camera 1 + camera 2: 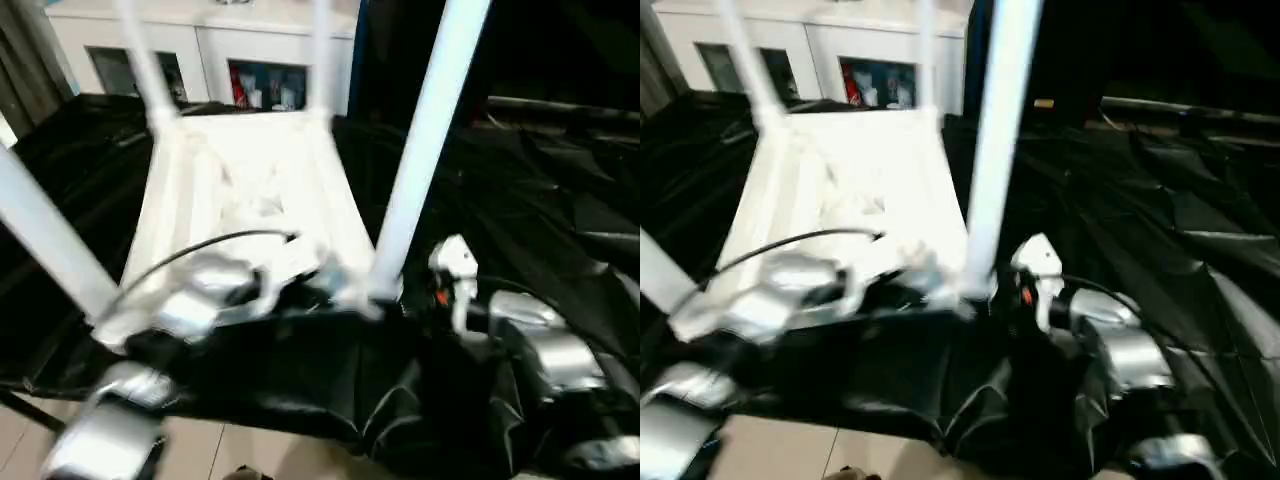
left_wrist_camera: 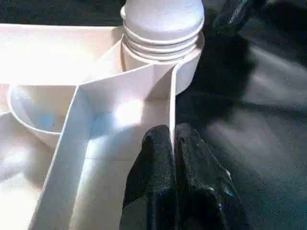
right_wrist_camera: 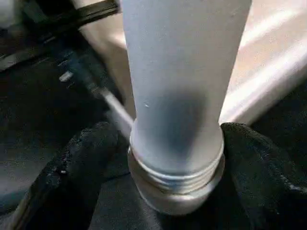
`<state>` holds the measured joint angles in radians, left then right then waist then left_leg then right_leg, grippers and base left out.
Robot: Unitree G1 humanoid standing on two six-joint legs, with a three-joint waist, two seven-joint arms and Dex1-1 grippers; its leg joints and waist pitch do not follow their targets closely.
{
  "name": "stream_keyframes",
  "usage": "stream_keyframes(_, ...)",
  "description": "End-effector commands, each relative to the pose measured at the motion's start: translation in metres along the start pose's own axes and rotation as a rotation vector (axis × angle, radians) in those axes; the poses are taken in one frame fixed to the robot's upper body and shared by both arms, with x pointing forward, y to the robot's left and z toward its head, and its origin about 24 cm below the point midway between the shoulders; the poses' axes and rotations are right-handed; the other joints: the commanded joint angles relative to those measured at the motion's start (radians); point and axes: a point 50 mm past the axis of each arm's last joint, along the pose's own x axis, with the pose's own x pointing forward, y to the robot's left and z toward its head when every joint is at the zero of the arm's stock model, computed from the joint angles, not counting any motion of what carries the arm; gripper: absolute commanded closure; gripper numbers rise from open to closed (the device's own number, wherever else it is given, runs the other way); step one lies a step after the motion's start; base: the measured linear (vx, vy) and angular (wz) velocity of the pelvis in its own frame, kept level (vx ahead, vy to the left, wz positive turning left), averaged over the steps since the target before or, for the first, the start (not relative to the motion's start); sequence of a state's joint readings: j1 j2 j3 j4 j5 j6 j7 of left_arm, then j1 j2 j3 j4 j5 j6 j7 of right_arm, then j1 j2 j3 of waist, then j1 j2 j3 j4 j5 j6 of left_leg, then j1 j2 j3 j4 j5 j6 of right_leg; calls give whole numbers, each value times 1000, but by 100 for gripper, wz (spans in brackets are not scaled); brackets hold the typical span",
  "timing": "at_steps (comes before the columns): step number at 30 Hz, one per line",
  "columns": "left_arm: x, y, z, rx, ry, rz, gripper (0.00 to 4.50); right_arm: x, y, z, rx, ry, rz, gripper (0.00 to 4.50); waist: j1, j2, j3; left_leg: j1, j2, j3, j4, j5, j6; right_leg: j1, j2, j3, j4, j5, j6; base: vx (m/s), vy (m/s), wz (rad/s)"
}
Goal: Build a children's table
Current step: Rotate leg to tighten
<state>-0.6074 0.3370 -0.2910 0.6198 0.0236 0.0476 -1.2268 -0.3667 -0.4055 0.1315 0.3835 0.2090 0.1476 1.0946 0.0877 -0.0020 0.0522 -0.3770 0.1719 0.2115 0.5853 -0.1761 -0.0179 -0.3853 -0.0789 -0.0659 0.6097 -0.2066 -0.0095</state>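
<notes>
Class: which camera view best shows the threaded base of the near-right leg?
The right wrist view: the leg stands close, its threads visible between the right gripper fingers. The left wrist view shows its base in the tabletop socket; head views blur it.

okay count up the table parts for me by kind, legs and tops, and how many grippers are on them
Legs: 4 (near right, near left, far left, far right)
Tabletops: 1
Grippers: 2 (left gripper, right gripper)
Total: 7
</notes>
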Motion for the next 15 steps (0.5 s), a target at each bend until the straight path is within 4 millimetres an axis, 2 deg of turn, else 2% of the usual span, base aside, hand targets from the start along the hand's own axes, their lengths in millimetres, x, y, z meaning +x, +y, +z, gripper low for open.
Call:
stream_keyframes(1, 2, -7, 3, 2, -48, -68, 450, 0, 4, 6, -32, -7, 71, 70, 1, -15, -59, 19, 79, -34, -68, -188, 63, 31, -86, 54, -70, -158, -237, 0, 0, 0)
stream_keyframes(5, -7, -8, 0, 5, -37, -74, 450, 1, 3, 7, -25, -4, 91, 70, 0, -17, -60, 17, 78, -34, -66, -178, 60, 30, -88, 54, -68, -152, -243, 0, 0, 0)
stream_keyframes(6, -8, -8, 0, 5, -37, -75, 450, 1, 3, 7, -23, -6, 94, 95, 0, -18, -59, 17, 77, -33, -66, -179, 60, 28, -87, 54, -70, -157, -241, 0, 0, 0)
stream_keyframes(10, -10, -9, 0, 4, -35, -77, 450, 4, 6, 7, -4, -17, 119, 109, -1, -20, -60, 16, 75, -33, -64, -162, 58, 30, -87, 54, -67, -145, -238, 0, 0, 0)
stream_keyframes(11, -10, -9, 0, 4, -36, -77, 450, 5, 7, 7, -2, -18, 123, 138, 0, -20, -60, 16, 75, -33, -63, -158, 59, 30, -87, 54, -66, -138, -240, 0, 0, 0)
stream_keyframes(15, -10, -10, 1, 1, -41, -76, 450, 5, 10, 6, 13, -21, 140, 162, 1, -20, -63, 14, 73, -31, -59, -132, 73, 32, -85, 53, -61, -105, -246, 0, 0, 0)
